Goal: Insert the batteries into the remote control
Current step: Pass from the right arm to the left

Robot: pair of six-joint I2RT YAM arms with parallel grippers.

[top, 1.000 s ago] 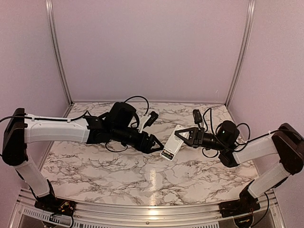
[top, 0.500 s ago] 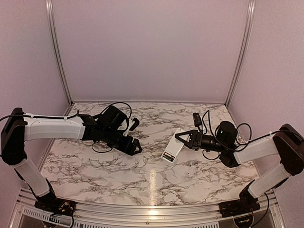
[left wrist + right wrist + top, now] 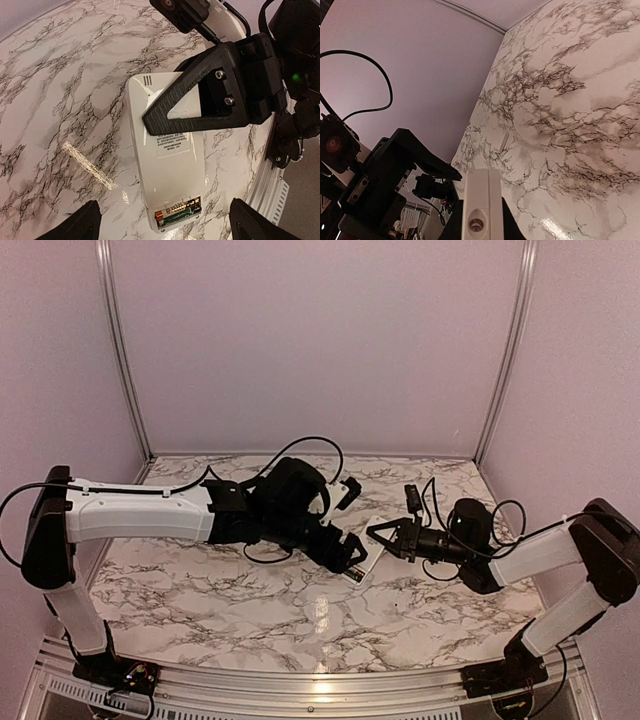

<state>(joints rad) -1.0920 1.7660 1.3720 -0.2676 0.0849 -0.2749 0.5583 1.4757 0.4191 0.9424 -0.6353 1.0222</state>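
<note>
The remote control (image 3: 167, 165) is held back side up above the marble, white and flat. Its battery compartment (image 3: 180, 214) at the near end is uncovered, showing gold contacts and a dark greenish stick-like piece, likely one of the batteries. My right gripper (image 3: 480, 220) is shut on the remote's far end, and one of its black fingers (image 3: 200, 95) crosses the remote's back. My left gripper (image 3: 167, 227) hovers over the compartment end, open wide, with nothing between its fingertips (image 3: 75, 227). In the top view the left gripper (image 3: 350, 558) covers part of the remote (image 3: 371, 557).
A small flat white piece (image 3: 504, 141), perhaps the battery cover, lies on the marble beyond the remote. The purple back wall (image 3: 320, 340) and metal corner posts (image 3: 505, 350) enclose the table. Black cables (image 3: 310, 445) loop over both wrists.
My left arm, which had swung left away from the remote, has come back over its near end, and its jaws have opened wider. The right gripper has kept its hold on the remote.
</note>
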